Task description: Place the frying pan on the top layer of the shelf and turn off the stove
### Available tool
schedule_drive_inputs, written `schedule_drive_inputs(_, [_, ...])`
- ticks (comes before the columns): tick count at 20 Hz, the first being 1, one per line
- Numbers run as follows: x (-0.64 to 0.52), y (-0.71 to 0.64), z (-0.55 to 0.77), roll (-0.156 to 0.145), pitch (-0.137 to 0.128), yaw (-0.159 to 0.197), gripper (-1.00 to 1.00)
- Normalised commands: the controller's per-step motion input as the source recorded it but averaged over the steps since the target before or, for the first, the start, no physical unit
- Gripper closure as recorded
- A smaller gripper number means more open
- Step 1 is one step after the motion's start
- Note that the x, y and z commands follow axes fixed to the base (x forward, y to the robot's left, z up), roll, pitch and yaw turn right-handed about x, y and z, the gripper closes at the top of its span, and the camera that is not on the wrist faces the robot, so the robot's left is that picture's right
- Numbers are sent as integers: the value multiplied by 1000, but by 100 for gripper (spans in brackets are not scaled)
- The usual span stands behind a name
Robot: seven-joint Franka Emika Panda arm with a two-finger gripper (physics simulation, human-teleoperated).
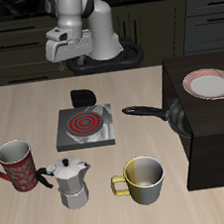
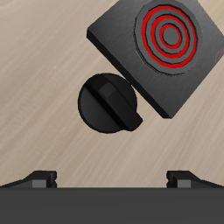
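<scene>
Fingers (image 2: 110, 178) spread wide, holding nothing; I'm hovering above the knob (image 2: 109, 104) at the stove's rear edge.

Stove (image 1: 85, 127): coil glows red, so I judge it's still on. Knob is small, rigid, with a raised bar across the top — I'd close the fingers across that bar and twist. It should turn with light torque; the smooth plastic could slip if I'm off-centre. The stove looks light enough to skid on the bench (image 1: 23, 106) if I push sideways.

Pan (image 1: 179, 116): lying flat, partly inside the shelf (image 1: 214, 130) under its top layer, handle pointing towards the stove. It's not on the top layer. Stiff metal, moderate weight, bowl-heavy when lifted; I'd grab the handle close to the bowl to cut the swing.

Count: one pan, one stove, one knob, one shelf. One plate (image 1: 208, 84) on the shelf top, taking up part of the landing area. Two mugs — red (image 1: 18, 164), yellow (image 1: 143, 180). One moka pot (image 1: 70, 181).
</scene>
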Motion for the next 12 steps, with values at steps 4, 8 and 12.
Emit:
schedule_drive_inputs(4, [202, -322, 61, -20, 19, -26, -100])
schedule_drive_inputs(8, [164, 5, -128, 26, 70, 30, -100])
schedule_drive_inputs(12, [44, 27, 114, 17, -28, 43, -100])
